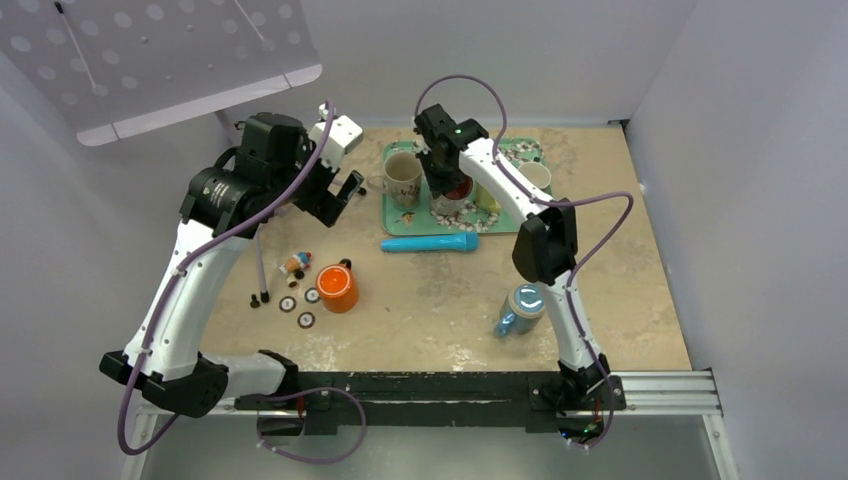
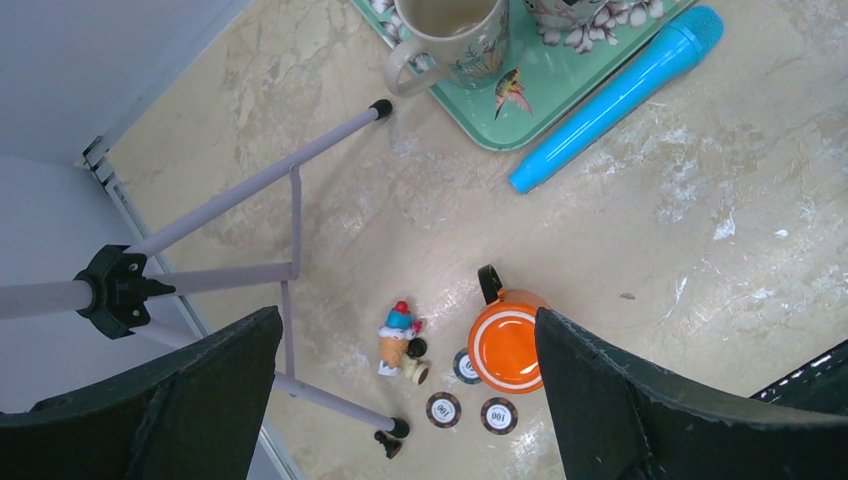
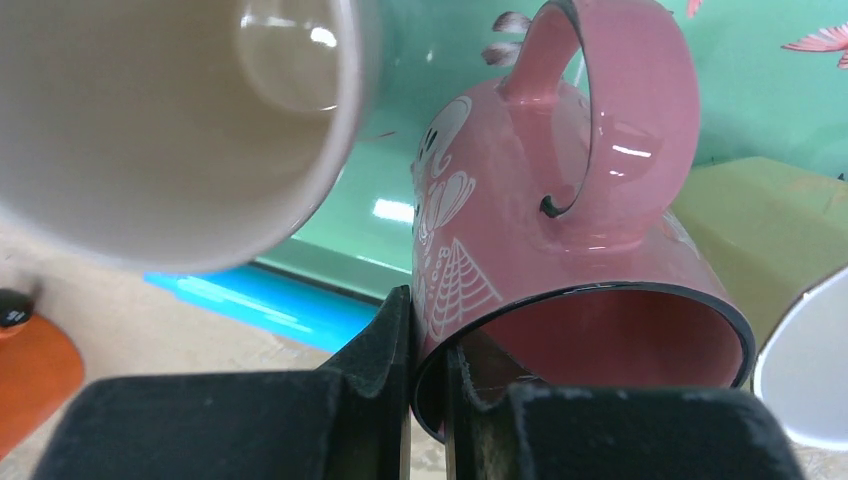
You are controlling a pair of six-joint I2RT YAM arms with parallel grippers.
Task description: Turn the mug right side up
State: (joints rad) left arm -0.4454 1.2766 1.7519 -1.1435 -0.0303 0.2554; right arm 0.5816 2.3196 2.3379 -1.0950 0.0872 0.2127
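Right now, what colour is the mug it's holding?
Pink mug, patterned white; clearest in the right wrist view.

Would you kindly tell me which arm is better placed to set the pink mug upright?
Right: the right gripper pinches the rim of the pink mug at the tray, while the left gripper hangs open beside the tray, holding nothing.

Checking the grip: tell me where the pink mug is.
In the right wrist view the pink mug sits centre, its rim pinched by the right tool, over the green tray beside a cream mug.
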